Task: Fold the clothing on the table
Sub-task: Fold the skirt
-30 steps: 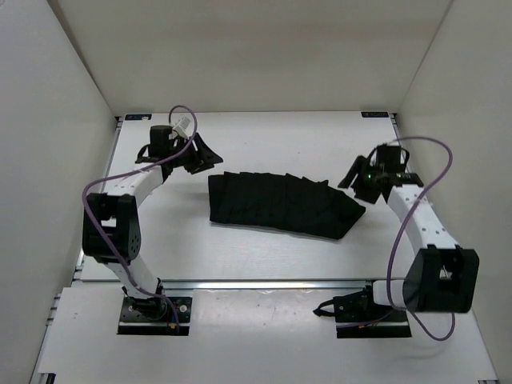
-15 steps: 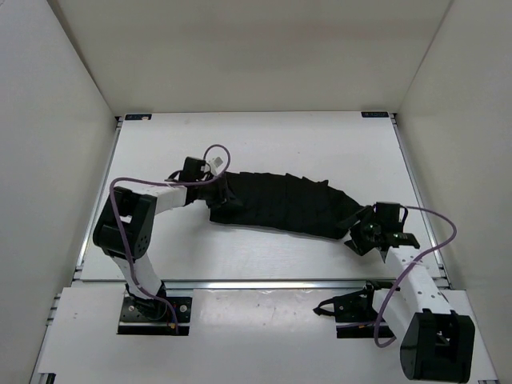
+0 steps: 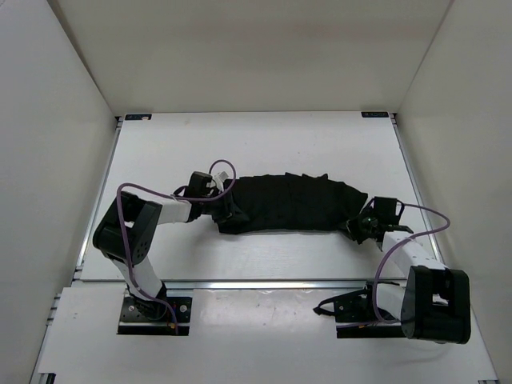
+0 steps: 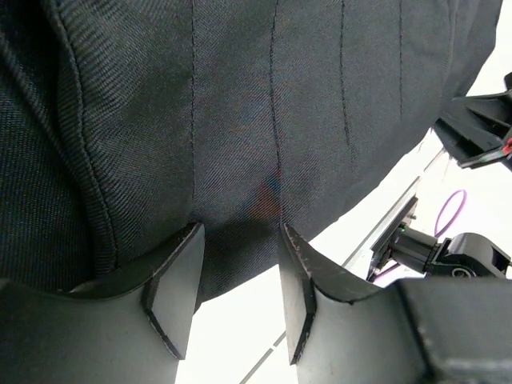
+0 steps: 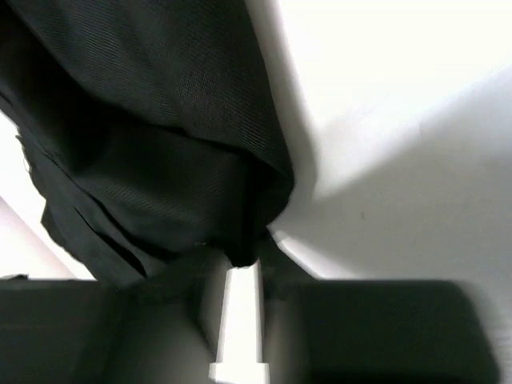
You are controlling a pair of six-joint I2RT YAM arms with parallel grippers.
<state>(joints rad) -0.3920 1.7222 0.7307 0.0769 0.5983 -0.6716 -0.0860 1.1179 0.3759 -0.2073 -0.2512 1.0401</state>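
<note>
Change: a second ago both tools hung clear of the black pleated garment [image 3: 292, 204], one off its far-left end and one off its right end. Now the left tool [image 3: 222, 206] sits at its left end and the right tool [image 3: 360, 226] at its right corner, both low over the bench [image 3: 264, 136].
Garment shape: the flat, fanned strip now looks shorter and humped, with its left end drawn in slightly toward the middle.
Right tool: the jaws, wide a moment ago, are now nipped together on a gathered point of the right corner. The wrist view shows cloth funnelling into them.
Left tool: the fingers [image 4: 178, 276] stand apart astride the garment's edge, with cloth draped across their tips and bare bench showing in the gap. No pinch is visible.
Meaning for task: this is likely the grasp step of a fold, with one end secured and the other not yet.
Garment position: mid-bench, running left to right between the two tools and touching both.
Next need: probably the left jaws closing before any lift.
</note>
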